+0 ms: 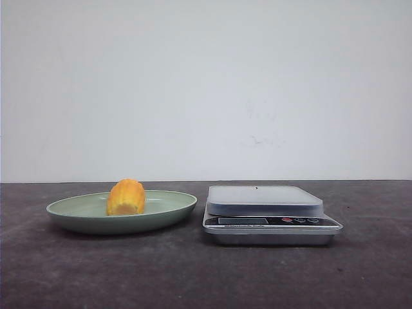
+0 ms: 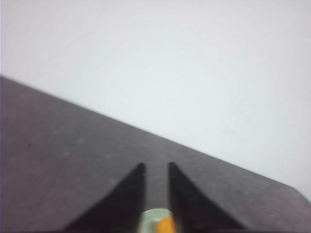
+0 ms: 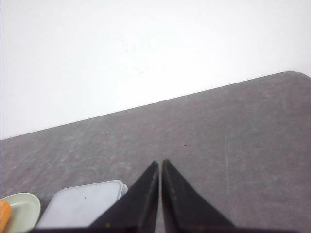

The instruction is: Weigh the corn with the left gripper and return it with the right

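- On the left half of the tabletop, toward its rear edge, the corn [image 1: 127,197] lies in the pale green plate [image 1: 167,212], resting on the plate's inner surface.
- Just beside the plate, toward the right edge, stands the kitchen scale [image 1: 270,215]; its weighing platform carries no load, and plate and scale sit apart with a small gap.
- Left gripper [image 2: 156,167]: fingers set narrowly apart, with nothing between them; the plate and corn show past the fingers at the frame's edge.
- Right gripper [image 3: 161,162]: fingers almost together, only a thin slit separating them, holding nothing; it hangs above the dark table [image 1: 206,277].
- Neither gripper appears in the front view.
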